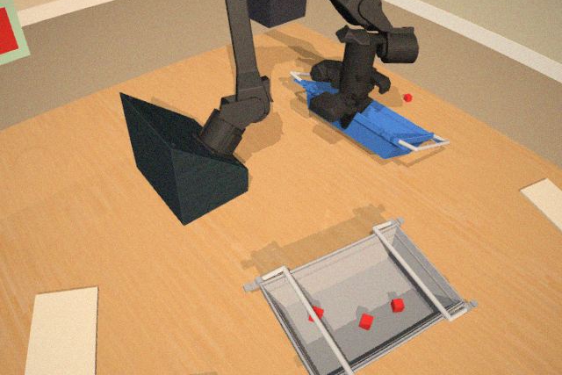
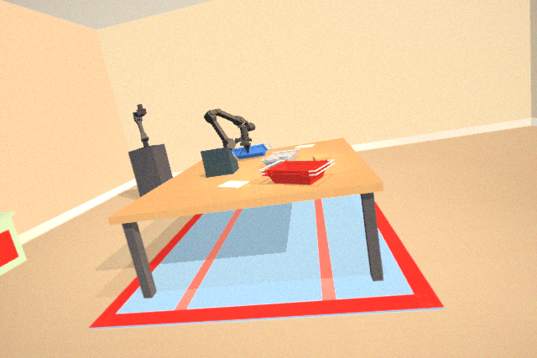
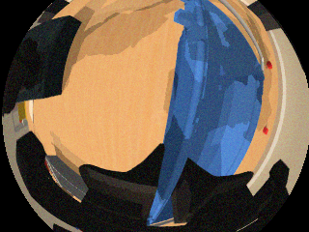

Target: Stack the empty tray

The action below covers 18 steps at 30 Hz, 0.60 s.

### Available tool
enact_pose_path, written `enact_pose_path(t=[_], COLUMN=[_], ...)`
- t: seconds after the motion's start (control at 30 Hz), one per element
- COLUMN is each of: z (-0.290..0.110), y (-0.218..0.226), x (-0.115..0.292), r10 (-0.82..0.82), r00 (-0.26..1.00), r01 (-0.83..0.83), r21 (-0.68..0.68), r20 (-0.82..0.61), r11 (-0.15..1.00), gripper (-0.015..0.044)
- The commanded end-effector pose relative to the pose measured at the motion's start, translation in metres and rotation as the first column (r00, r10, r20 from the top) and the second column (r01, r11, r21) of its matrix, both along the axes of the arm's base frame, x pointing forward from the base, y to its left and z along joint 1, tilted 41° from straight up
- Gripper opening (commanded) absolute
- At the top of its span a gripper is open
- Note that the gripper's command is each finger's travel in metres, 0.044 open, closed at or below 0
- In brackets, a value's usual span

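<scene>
The loaded grey tray (image 1: 327,258) (image 2: 279,155) stands at the front of the table with three red blocks (image 1: 365,320) inside. Its two white wire bars, the left bar (image 1: 313,312) and the right bar (image 1: 411,270), lie across its top. The empty blue tray (image 1: 385,130) (image 2: 256,148) (image 3: 219,103) lies at the back, tilted a little, with its own bars out over its ends. My gripper (image 1: 347,118) (image 2: 247,151) (image 3: 165,147) is down at the blue tray's near long wall. The fingers are shut on that thin wall, which runs between them in the wrist view.
A loose red block (image 1: 407,97) lies behind the blue tray. The arm's dark wedge base (image 1: 181,162) stands to the left. White patches (image 1: 63,329) (image 1: 544,200) lie flat on the table. A red tray (image 2: 294,172) stands nearer the table's front edge.
</scene>
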<state>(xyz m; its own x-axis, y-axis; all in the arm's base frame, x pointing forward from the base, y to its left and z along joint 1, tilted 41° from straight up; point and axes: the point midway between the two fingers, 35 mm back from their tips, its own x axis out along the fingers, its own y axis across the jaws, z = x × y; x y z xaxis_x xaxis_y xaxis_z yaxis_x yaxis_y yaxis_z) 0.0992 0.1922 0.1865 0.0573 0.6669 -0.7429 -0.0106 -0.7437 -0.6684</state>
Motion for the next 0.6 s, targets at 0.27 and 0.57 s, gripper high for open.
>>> enact_pose_path(t=[0.27, 0.57], z=[0.021, 0.052], y=[-0.022, -0.024], x=[-0.005, 0.000], r10=[-0.006, -0.005], r00=[1.000, 1.000], r01=[0.006, 0.005], r21=[-0.007, -0.009], r20=[0.000, 0.002], r11=[1.000, 1.000], gripper=[0.0000, 0.0000])
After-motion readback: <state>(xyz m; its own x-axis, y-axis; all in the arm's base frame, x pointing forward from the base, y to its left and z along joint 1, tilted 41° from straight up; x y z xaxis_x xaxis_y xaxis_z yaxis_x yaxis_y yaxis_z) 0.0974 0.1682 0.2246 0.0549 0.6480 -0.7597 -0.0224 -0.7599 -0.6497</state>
